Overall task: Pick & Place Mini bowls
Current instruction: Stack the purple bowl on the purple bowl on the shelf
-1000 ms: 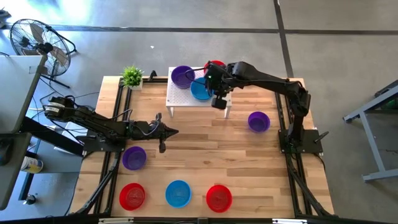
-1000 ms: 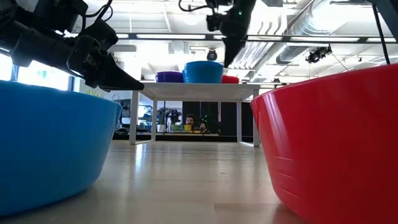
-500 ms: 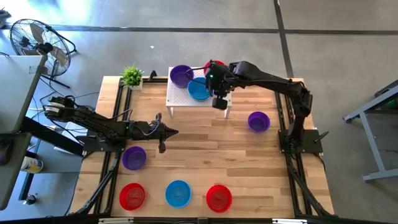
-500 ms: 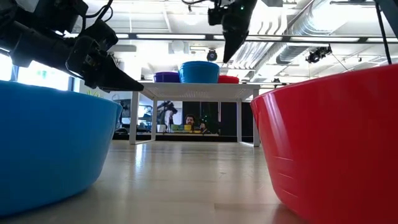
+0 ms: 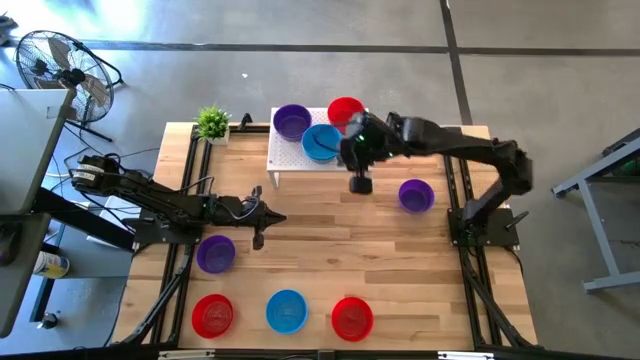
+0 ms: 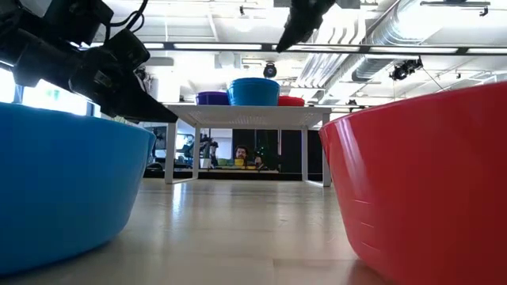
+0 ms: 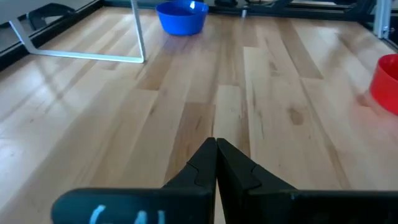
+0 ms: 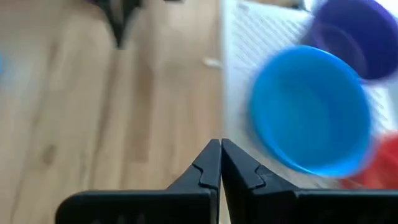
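While three bowls sit on the white stand (image 5: 300, 160), I have both arms empty-handed: the right gripper (image 5: 359, 184) hangs just off the stand's front corner with its fingers pressed together on nothing, and the left gripper (image 5: 259, 232) waits well in front of the stand, likewise pinched closed and holding nothing. On the stand, a purple bowl (image 5: 292, 122), a blue bowl (image 5: 321, 142) and a red bowl (image 5: 345, 110) crowd together, the blue one nearest the front edge, the red one at the back corner beside the right arm. I judge the stand to be the drop-off, since the bowls there are bunched together while the others lie scattered. A second purple bowl (image 5: 415, 195) rests on the table (image 5: 320, 250) to the stand's right, close to the right arm's base, so I take it as that arm's likeliest next pick. Far in front of the stand, along the table's near edge, sit a red bowl (image 5: 212, 314), a blue bowl (image 5: 286, 310) and another red bowl (image 5: 351, 317), with a third purple bowl (image 5: 215, 253) just behind them near the left gripper. A potted plant (image 5: 212, 123) stands left of the stand, out of the work.
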